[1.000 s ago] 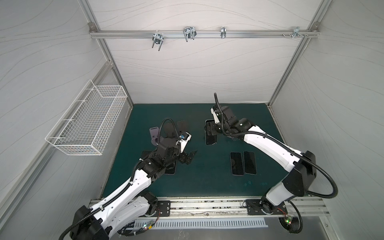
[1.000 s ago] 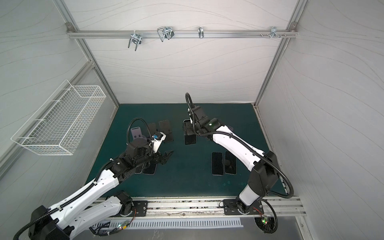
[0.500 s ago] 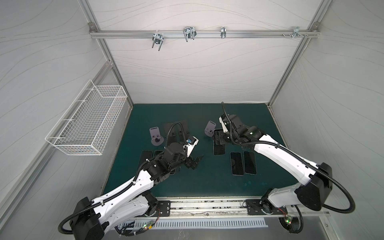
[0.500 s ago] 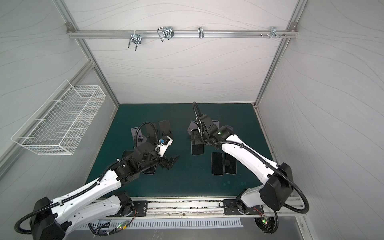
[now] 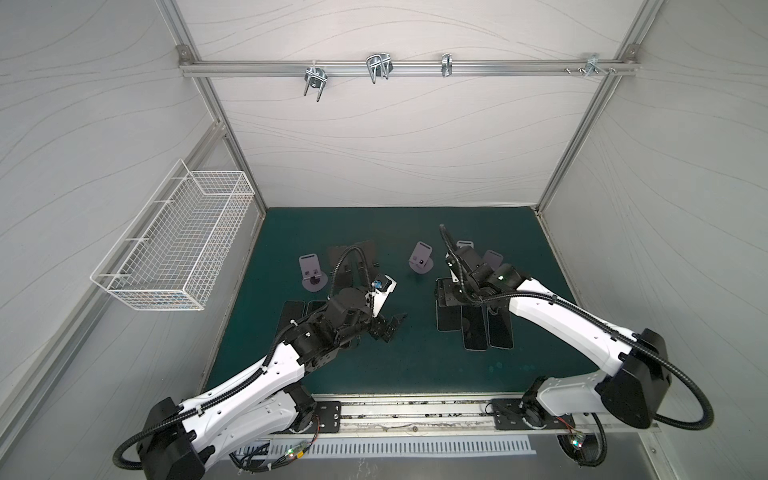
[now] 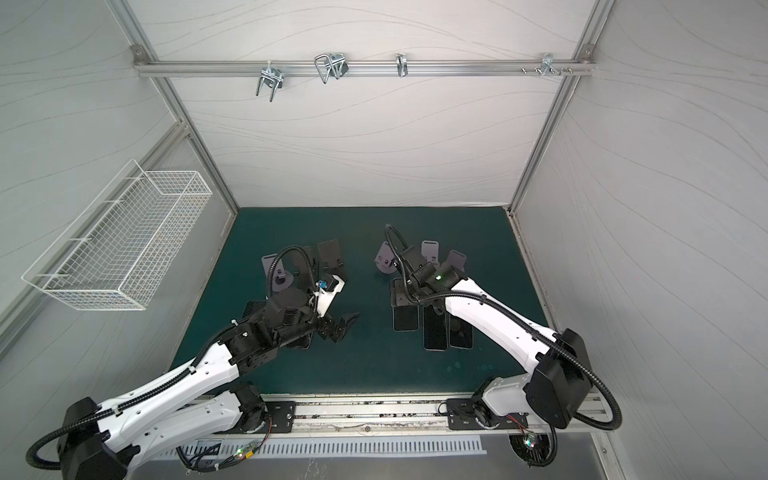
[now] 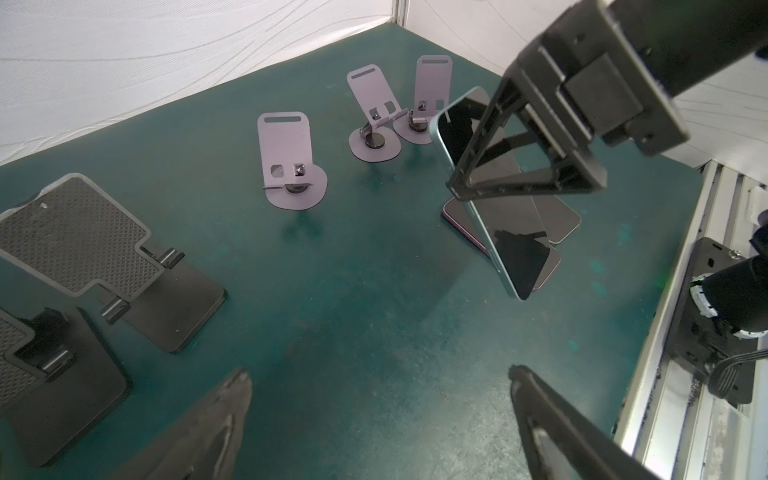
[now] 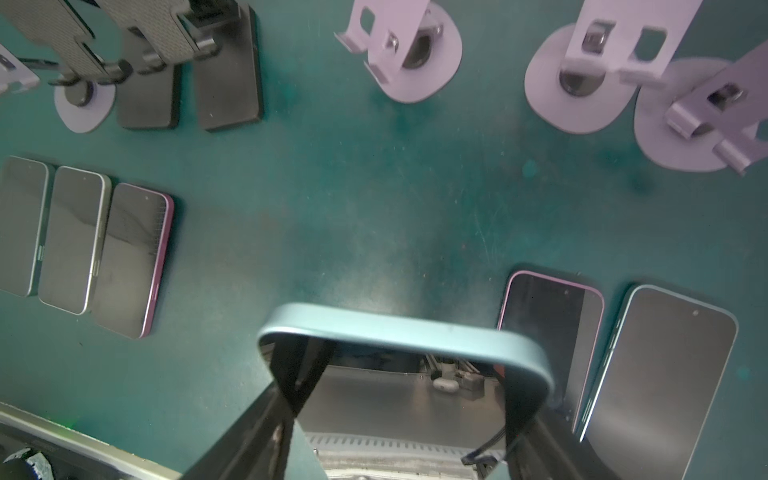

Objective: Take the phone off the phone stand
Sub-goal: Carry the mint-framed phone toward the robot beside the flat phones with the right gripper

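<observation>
We judge the lift itself done: the phone (image 7: 515, 245) is clear of every stand and hangs tilted in the right gripper (image 8: 407, 382), whose jaws clamp its two long edges. It sits low over the green mat (image 7: 353, 291), just beside the two phones (image 8: 552, 332) lying flat there. From the left wrist view its lower corner may be touching the purple-rimmed one, though we cannot be sure.

The left gripper (image 7: 378, 374) hovers over bare mat near the middle with its jaws spread wide and nothing between them.

What remains, as we read it, is the set-down. The phone should be levelled, brought to the mat next to its neighbours without overlapping them, and released only once it lies flat.

The held phone is a thin slab with rounded corners, a matte pale-blue rim and glossy black glass that mirrors the fingers, so it will be slick under a grip. The lilac stands (image 7: 286, 158) are bent sheet on round bases with small hooked lips, and all of them look empty. The black stands (image 7: 79, 237) carry a diamond-textured pad. The mat is dull and scuffed.
</observation>
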`<state>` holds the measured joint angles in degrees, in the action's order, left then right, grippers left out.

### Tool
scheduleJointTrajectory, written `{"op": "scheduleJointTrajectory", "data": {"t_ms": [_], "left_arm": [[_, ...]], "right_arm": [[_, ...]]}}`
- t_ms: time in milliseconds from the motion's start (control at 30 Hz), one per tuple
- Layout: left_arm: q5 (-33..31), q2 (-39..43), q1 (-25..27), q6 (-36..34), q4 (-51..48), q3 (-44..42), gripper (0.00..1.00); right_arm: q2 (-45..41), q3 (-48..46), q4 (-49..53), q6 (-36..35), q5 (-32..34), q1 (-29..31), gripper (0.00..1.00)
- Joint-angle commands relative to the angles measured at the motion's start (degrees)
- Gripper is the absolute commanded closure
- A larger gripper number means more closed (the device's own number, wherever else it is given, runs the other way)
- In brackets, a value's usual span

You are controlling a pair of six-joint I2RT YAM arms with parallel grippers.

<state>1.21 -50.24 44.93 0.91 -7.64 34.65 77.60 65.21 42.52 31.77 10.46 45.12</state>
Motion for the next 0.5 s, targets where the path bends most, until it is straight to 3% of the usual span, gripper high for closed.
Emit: {"op": "scheduleJointTrajectory", "data": {"t_ms": [0,467], "left_arm": [[-0.86,1.66,0.48,1.4,-0.67,-0.51,0.02],[-4.3,6.18,4.17,5.97,-6.08,-2.77,0.03]], "right_arm": [[-1.02,-1.15,0.35,3.76,-0.26,0.58,0.6],[3.83,-4.83,1.11,7.87,-3.08,1.63,0.57]]}}
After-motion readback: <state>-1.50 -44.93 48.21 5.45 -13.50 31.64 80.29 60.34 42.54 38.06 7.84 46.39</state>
